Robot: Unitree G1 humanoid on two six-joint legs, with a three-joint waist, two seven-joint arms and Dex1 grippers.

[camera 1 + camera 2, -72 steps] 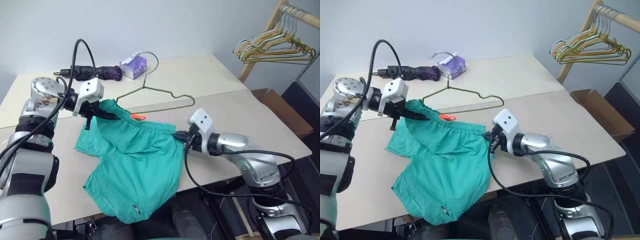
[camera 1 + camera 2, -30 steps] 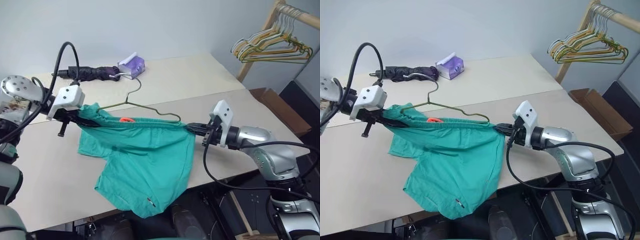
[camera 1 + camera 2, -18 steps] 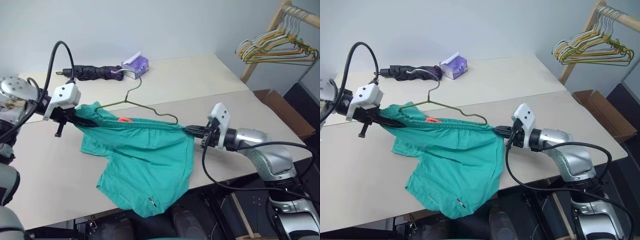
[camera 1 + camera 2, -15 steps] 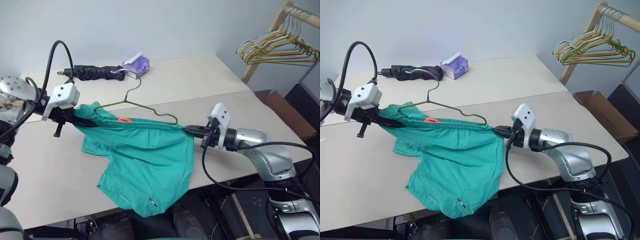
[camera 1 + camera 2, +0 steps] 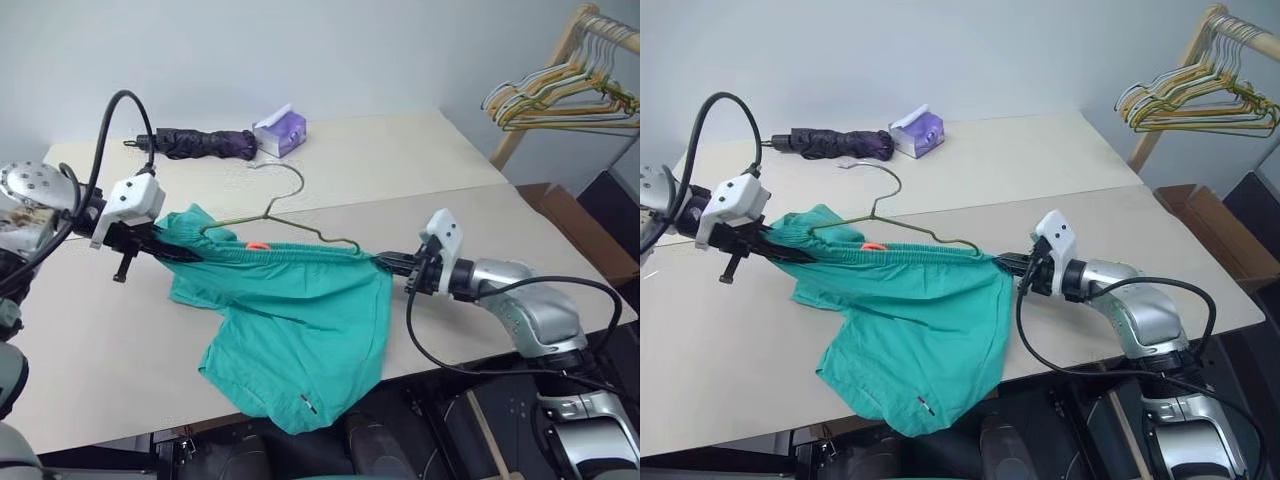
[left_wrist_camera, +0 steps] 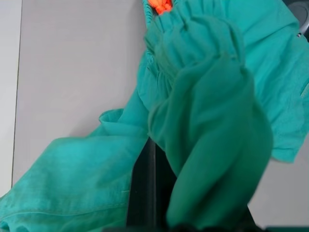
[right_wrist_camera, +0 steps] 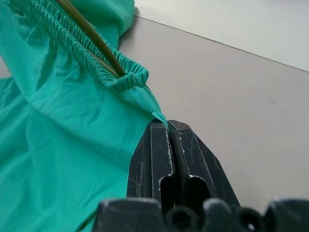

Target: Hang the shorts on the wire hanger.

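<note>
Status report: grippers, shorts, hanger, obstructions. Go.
Left gripper and right gripper shut on shorts, waistband stretched between. Wire hanger inside waistband, hook up. Nothing in the way.

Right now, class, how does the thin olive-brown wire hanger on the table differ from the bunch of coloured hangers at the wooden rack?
The thin olive-brown wire hanger is single; the bunch of coloured hangers is several. The single one sits at the table, tucked into teal-green shorts; the bunch hangs bare from the rack. Both have curved hooks.

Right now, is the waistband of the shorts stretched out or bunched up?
Stretched out. The shorts hang with the waistband pulled taut between the left hand and the right hand, each shut on one end.
</note>
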